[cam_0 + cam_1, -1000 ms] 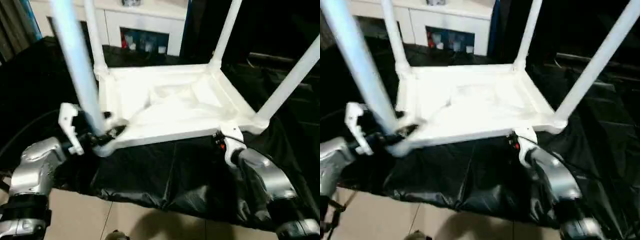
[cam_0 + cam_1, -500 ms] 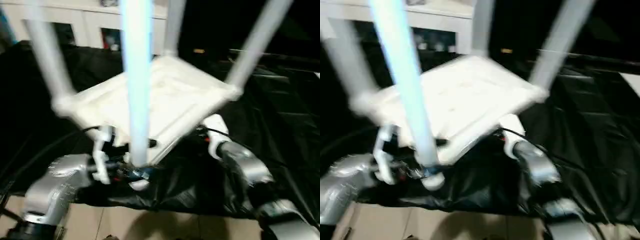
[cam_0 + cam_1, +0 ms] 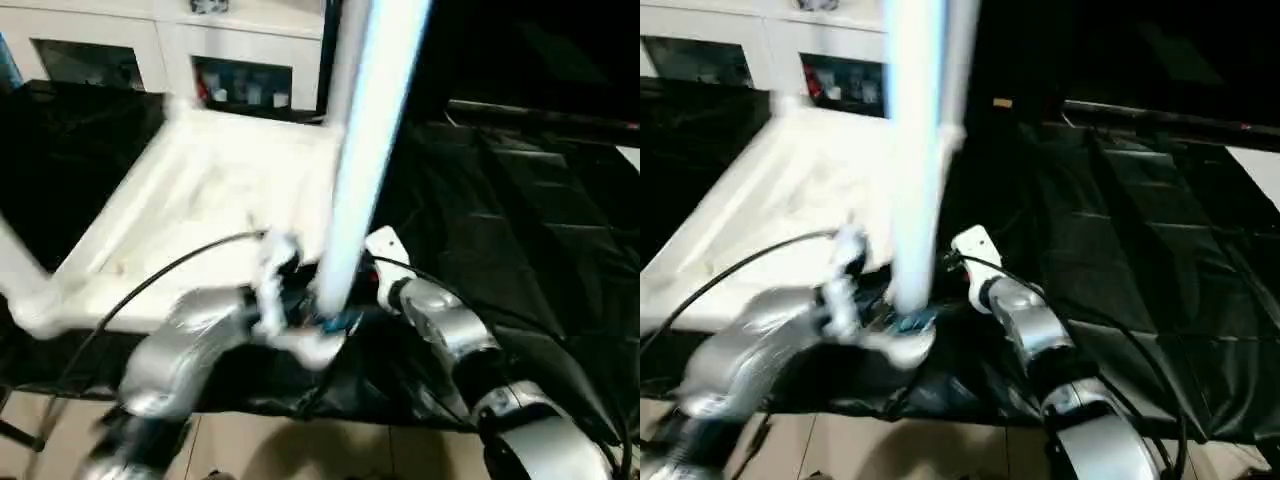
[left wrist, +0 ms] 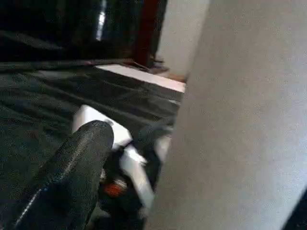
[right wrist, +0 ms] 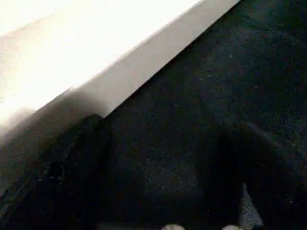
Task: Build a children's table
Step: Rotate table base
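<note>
The left gripper (image 3: 300, 305) sits at a near corner of the white plastic rectangular table top (image 3: 200, 190), its two black fingers (image 4: 72, 177) spread wide around the base of a long white tube leg (image 3: 365, 150) rising from that corner; whether they press on the leg cannot be told. The right gripper (image 3: 372, 262) lies just beside the same corner, on its other side, jaws wide apart against the top's white edge (image 5: 96, 62) with nothing seen between them. The top lies underside up on a black crinkled sheet (image 3: 520, 220), one edge roughly facing the robot. Beyond the top stands a white cabinet (image 3: 150, 50).
</note>
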Tool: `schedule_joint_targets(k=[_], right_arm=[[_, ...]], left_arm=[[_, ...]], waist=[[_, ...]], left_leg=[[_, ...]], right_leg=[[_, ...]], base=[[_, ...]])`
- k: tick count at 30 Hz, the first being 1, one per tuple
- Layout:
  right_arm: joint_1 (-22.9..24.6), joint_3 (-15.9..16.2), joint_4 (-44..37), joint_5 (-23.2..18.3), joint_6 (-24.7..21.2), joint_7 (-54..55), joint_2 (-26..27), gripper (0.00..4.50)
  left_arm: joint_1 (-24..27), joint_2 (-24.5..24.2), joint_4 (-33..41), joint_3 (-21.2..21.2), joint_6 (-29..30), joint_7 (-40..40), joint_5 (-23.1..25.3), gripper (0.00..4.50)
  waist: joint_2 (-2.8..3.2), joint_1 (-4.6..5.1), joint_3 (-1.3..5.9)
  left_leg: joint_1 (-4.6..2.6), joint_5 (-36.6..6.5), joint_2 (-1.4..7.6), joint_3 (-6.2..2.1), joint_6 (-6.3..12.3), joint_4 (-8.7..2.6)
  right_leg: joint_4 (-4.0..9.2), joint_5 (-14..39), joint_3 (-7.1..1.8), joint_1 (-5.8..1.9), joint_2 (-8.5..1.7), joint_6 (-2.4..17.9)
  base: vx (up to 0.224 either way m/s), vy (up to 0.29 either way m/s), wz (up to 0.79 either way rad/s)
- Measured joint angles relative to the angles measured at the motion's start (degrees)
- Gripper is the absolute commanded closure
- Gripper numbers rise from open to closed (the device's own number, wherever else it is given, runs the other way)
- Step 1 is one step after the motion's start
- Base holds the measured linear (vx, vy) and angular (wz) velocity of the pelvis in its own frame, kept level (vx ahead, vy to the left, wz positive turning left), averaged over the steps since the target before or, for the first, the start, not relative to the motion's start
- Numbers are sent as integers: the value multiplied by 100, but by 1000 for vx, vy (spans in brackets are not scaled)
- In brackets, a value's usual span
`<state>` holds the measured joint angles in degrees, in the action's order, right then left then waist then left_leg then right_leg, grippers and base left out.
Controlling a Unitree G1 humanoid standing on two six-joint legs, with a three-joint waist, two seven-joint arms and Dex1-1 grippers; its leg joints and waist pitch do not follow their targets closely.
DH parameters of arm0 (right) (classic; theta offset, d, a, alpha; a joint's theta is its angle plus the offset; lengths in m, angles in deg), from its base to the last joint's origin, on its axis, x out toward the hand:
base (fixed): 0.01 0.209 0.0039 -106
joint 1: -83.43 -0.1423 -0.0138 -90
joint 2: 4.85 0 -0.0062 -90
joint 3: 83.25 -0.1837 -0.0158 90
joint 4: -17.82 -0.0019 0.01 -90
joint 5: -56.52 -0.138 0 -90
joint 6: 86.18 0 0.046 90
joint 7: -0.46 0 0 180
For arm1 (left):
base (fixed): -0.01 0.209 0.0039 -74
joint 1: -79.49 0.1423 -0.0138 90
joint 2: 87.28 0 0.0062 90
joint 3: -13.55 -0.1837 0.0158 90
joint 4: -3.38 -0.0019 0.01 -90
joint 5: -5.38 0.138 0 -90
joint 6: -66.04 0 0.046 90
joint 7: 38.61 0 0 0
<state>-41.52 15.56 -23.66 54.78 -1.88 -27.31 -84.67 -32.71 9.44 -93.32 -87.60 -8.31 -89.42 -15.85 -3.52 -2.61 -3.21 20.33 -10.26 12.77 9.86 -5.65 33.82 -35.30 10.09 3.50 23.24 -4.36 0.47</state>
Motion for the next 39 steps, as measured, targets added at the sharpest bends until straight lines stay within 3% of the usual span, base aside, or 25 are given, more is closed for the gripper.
schedule_joint_targets(k=[4, 7, 13, 19, 25, 37, 39], right_arm=[[135, -161, -14, -90, 140, -27, -186, 0], [261, -257, -212, -218, 150, -149, -437, 0], [741, -471, -1072, -376, 118, -959, -1197, 0], [1370, -368, -2339, -614, -55, -2051, -1959, 0], [1780, -365, -3318, -958, -555, -2800, -2579, 0], [2179, -375, -4384, -1373, -1336, -3322, -2978, 0], [2179, -374, -4445, -1388, -1421, -3349, -2981, 0]], left_arm=[[-271, 321, -447, -45, -376, 280, 209, 9], [-393, 225, -557, -117, -614, 241, 363, 9], [-297, -727, -596, -285, -674, -610, 534, 9], [-367, -1474, -1141, -564, -791, -1332, 988, 24], [-601, -1779, -1522, -768, -917, -1617, 1332, 67], [-741, -1878, -1857, -799, -865, -2053, 1417, 154], [-754, -1883, -1878, -799, -853, -2100, 1417, 187]], waist=[[17, -56, -10], [61, -100, -5], [87, -93, -6], [90, -161, -7], [93, -268, -7], [99, -261, -5], [99, -266, -5]], left_leg=[[7, 0, 0, 0, 0, -7], [6, 0, -1, 0, 1, -7], [-2, 0, 1, 1, 0, -9], [-4, 0, 0, 1, 1, -8], [-11, 0, 1, 0, 1, -9], [-16, 0, 1, 0, 1, -8], [-16, 0, 2, -1, 1, -9]], right_leg=[[8, 0, 3, 3, 0, 1], [6, -1, 3, 3, -1, 2], [3, 0, 4, 2, 2, 2], [8, 0, 2, -3, 0, 1], [7, 0, 3, -7, 0, 1], [6, 1, 3, -10, 0, 0], [7, 1, 3, -10, 0, -1]], base=[[0, 0, 0], [0, 0, 0], [0, 0, 0], [0, 0, 0], [0, 0, 0], [0, 0, 0], [0, 0, 0]])
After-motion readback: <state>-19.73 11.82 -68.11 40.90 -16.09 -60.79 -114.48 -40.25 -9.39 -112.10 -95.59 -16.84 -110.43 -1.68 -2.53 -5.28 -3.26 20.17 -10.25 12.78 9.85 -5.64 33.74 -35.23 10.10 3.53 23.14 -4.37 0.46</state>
